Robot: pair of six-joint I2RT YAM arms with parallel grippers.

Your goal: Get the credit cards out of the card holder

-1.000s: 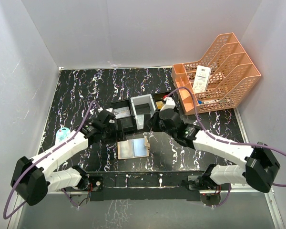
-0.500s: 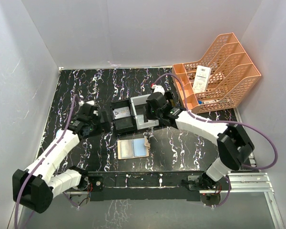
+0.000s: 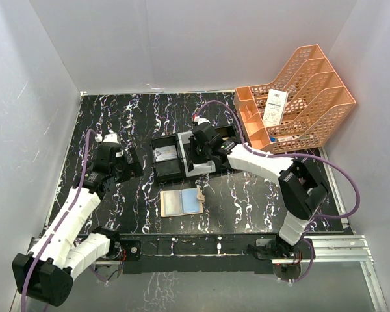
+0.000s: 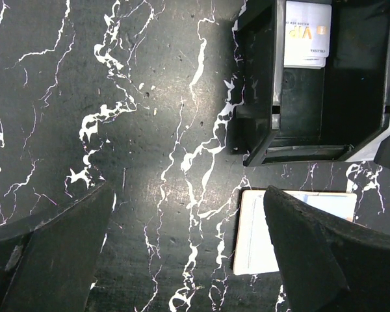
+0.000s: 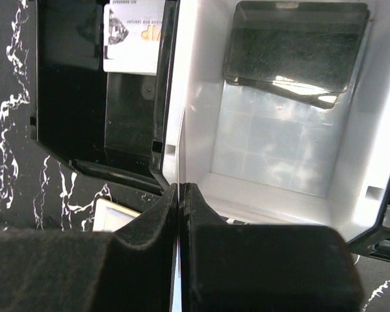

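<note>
- Card holder (image 3: 182, 203): lies open and flat on the marbled table (image 3: 117, 117), just in front of the three-compartment tray (image 3: 170, 172), bluish inside facing up.
- Silvery card (image 3: 166, 154): printed "VIP", lies in the tray's left black compartment, toward its far end.
- Dark card (image 5: 298, 52): leans at the far wall of the pale middle compartment.
- Right gripper (image 3: 190, 166): fingers pressed together, tips above the tray's near wall between those two compartments. Whether anything thin sits between them cannot be told.
- Left gripper (image 3: 133, 164): jaws wide apart, holding nothing, over bare table left of the tray.
- Orange file rack (image 3: 299, 104): far right corner, with a receipt (image 3: 275, 107) standing in it.
</note>
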